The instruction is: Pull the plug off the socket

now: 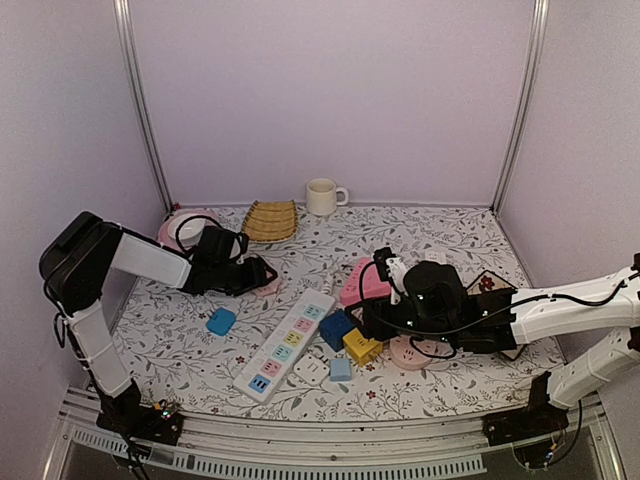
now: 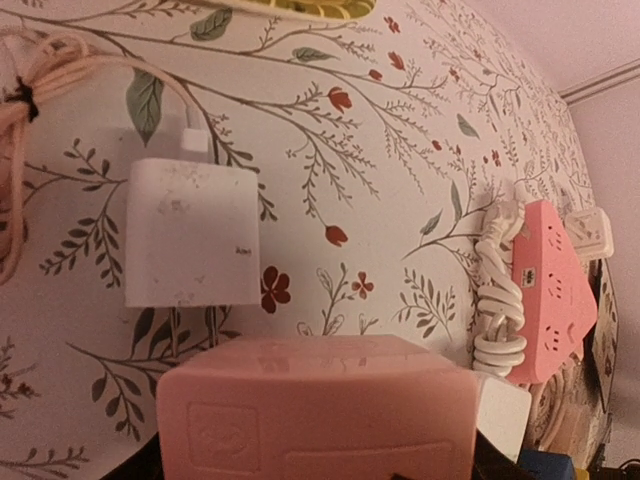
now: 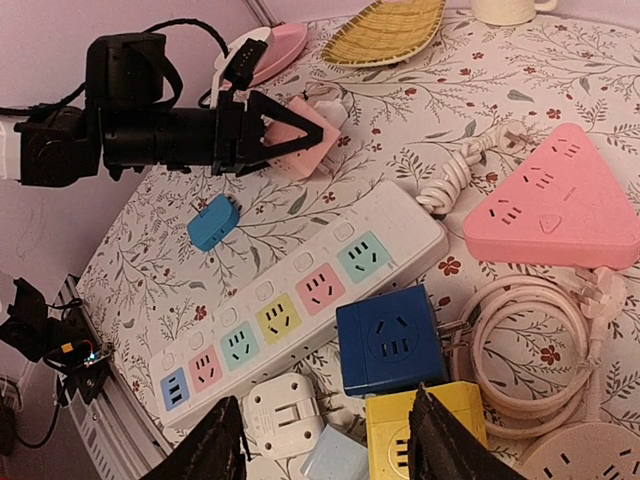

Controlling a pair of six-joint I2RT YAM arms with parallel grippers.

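Nearest the arm bases, a white strip (image 1: 285, 345) with 5 coloured outlets lies slanted on the flowered table (image 1: 450, 250). Just beside its near end are a white adapter (image 1: 311, 371) and a pale-blue block (image 1: 341, 369). A yellow cube (image 1: 361, 346) and a blue cube (image 1: 335, 328) sit right behind these, touching each other. The right gripper (image 3: 325, 420) hangs over this cluster with its 2 fingers spread wide and nothing pinched between them. In its wrist view one finger overlaps the yellow cube's edge, but I cannot tell whether it touches. A round socket (image 1: 410, 352) with a looped cord lies under the right arm. A small blue adapter (image 1: 221, 321) sits alone to the left of the strip. Past the blue cube is a pink triangle socket (image 1: 360, 285), with the white strip's cord coiled beside it. Farther left, the left gripper (image 1: 258, 275) lies low over the table, its fingers pinching a pink cube (image 2: 320, 410) from both sides. The white plug (image 2: 190, 230) sits just beyond the cube's far face. 2 thin prongs show in the narrow gap between them, and I cannot tell whether they are seated in the cube. The plug's cord runs off to a coil at the left. At the back are a woven yellow dish (image 1: 271, 220) and a cream mug (image 1: 322, 197) by the wall.
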